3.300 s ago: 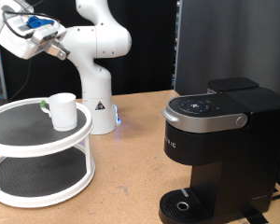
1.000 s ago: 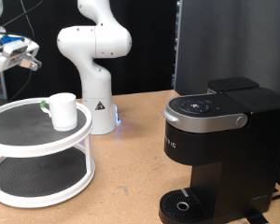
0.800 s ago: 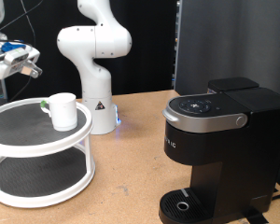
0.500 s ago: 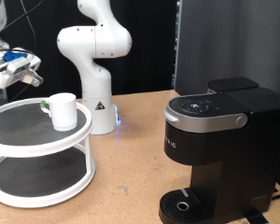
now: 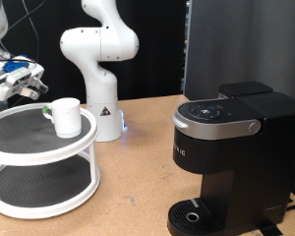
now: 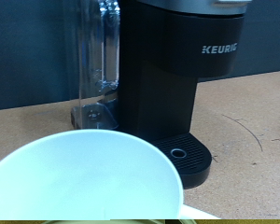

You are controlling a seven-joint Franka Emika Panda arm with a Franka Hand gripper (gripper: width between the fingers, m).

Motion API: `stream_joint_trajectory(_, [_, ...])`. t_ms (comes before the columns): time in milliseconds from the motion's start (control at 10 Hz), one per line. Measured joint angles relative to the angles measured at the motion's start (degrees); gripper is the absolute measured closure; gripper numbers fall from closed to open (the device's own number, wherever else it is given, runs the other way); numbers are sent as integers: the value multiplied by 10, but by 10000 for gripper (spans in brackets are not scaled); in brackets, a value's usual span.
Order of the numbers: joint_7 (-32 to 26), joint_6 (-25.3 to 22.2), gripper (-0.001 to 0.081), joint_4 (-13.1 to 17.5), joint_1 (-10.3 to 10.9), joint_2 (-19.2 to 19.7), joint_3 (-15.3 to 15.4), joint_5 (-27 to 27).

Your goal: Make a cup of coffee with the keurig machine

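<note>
The cup (image 5: 67, 115), a plain white mug, stands on the top tier of a round white two-tier stand (image 5: 20, 147) at the exterior view's left. My gripper (image 5: 32, 86) hovers just left of and slightly above the cup, fingers pointing towards it and apart, holding nothing. In the wrist view the cup's rim (image 6: 84, 177) fills the foreground, very close, and my fingers do not show. The keurig machine (image 5: 231, 157) stands at the exterior view's right, lid shut, its drip tray (image 5: 192, 213) bare. It also shows in the wrist view (image 6: 173, 84) beyond the cup.
The arm's white base (image 5: 98, 59) stands behind the stand. A black panel (image 5: 246, 44) rises behind the machine. The machine's clear water tank (image 6: 93, 65) shows in the wrist view. Wooden tabletop (image 5: 138, 187) lies between the stand and the machine.
My gripper has come down and to the left from above the cup. The cup, the stand and the machine have not moved.
</note>
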Motion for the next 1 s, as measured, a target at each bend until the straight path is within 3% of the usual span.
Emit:
stream_joint_trajectory(100, [0, 1, 398, -3, 0, 3, -6, 8])
stream_joint_trajectory(200, [-4, 1, 398, -5, 0, 5, -12, 12])
stream_joint_trajectory(300, [-6, 1, 214, -8, -1, 6, -16, 13])
stream_joint_trajectory(400, [-6, 10, 85, -12, -2, 6, -17, 8])
stream_joint_trajectory(500, [-5, 24, 85, -18, -3, 6, -14, -3])
stream_joint_trajectory(600, [-2, 47, 16, -28, -6, 6, -8, -17])
stream_joint_trajectory(1000, [-4, 78, -2, -55, -7, 6, -2, -28])
